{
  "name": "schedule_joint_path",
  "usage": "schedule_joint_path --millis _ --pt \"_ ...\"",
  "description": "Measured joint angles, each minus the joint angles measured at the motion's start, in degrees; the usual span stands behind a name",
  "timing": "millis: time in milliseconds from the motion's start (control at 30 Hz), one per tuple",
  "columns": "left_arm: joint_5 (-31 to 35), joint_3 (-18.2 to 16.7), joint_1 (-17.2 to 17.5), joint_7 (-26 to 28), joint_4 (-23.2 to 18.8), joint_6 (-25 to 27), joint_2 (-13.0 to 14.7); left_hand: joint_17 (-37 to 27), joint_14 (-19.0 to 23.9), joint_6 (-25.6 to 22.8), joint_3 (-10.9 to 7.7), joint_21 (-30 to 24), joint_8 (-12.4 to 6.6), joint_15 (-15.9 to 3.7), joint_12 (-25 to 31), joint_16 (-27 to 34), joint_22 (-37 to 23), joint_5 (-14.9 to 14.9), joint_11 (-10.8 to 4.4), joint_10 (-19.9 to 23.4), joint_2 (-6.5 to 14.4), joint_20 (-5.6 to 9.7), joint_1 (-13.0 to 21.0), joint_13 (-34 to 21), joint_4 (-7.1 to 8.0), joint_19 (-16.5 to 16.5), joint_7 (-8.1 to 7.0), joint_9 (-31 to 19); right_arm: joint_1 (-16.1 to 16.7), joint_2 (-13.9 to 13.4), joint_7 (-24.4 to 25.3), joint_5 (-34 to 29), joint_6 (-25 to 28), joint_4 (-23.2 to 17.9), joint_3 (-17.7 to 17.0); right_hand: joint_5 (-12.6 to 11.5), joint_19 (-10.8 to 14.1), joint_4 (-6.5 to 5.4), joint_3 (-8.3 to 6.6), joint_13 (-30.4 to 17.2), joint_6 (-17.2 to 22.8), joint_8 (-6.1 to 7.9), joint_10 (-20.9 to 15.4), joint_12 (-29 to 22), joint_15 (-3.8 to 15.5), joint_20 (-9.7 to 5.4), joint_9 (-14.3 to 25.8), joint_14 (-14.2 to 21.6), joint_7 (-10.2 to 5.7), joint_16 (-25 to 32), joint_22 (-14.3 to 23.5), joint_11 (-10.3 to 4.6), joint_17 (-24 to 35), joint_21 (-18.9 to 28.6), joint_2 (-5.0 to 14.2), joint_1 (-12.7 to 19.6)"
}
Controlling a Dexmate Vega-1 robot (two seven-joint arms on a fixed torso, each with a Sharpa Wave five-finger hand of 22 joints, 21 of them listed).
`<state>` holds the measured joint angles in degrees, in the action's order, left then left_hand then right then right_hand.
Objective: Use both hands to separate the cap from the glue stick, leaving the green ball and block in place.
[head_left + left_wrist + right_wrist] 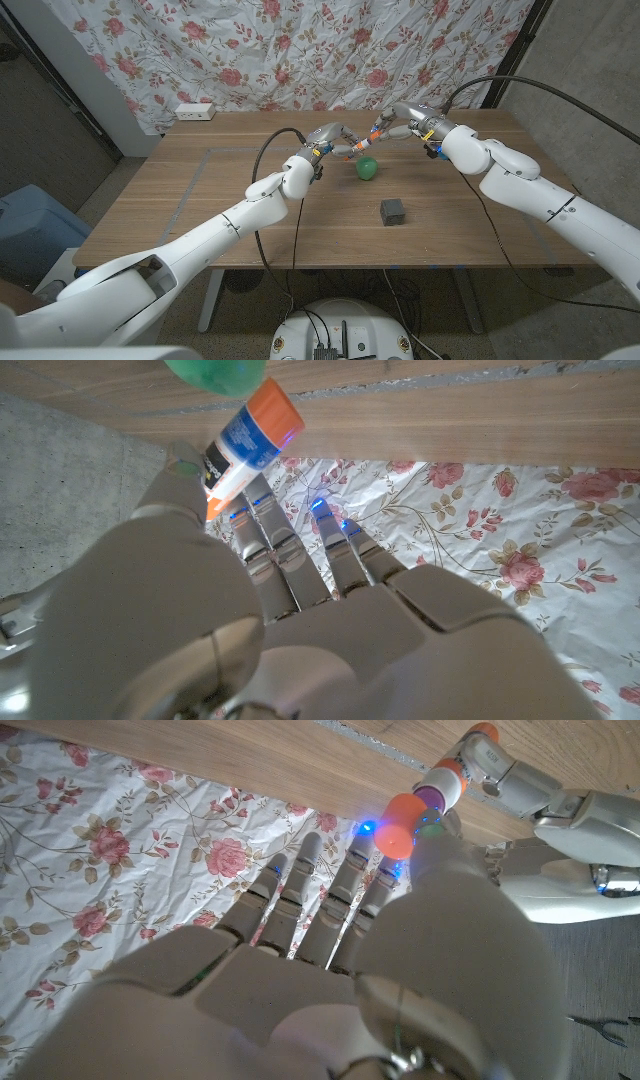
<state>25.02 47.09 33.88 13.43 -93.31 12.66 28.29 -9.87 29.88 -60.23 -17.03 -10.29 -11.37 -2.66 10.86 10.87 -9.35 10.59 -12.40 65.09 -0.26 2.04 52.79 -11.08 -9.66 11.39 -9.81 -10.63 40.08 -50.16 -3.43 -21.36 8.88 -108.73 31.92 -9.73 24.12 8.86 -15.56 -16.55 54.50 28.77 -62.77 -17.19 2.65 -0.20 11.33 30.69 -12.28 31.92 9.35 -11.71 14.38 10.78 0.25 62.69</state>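
The white-and-blue glue stick [357,150] is gripped by the left robot hand [330,140] above the wooden table [230,210], while its orange plastic cap [402,823], still on it, is pinched by the right robot hand [410,121]. Below them, the green ball [367,168] and the dark grey block [393,211] are seen on the table, well apart.

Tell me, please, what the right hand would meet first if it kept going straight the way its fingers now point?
Most likely the left hand: the right hand points across the table toward it, holding the orange cap still on the glue stick. Depth is uncertain; the stick may come first.
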Motion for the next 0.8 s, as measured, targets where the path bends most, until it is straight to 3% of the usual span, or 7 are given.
schedule_joint_path --millis 800 --pt "2.33 -0.88 1.71 -3.39 -5.59 4.21 4.17 -0.01 0.0 0.0 0.0 0.0 0.0 0.0 0.17 0.0 0.0 0.04 0.0 0.0 0.0 0.0 0.0 0.04 0.0 0.0 0.0 0.0 0.12 -1.56 -1.86 -2.53 3.99 -1.57 0.62 0.04 0.0 -0.24 0.24 -0.1 -0.94 -0.44 0.46 0.57 0.31 0.0 0.02 -0.3 -0.3 0.0 0.0 -0.6 0.01 0.0 0.01 -0.01"
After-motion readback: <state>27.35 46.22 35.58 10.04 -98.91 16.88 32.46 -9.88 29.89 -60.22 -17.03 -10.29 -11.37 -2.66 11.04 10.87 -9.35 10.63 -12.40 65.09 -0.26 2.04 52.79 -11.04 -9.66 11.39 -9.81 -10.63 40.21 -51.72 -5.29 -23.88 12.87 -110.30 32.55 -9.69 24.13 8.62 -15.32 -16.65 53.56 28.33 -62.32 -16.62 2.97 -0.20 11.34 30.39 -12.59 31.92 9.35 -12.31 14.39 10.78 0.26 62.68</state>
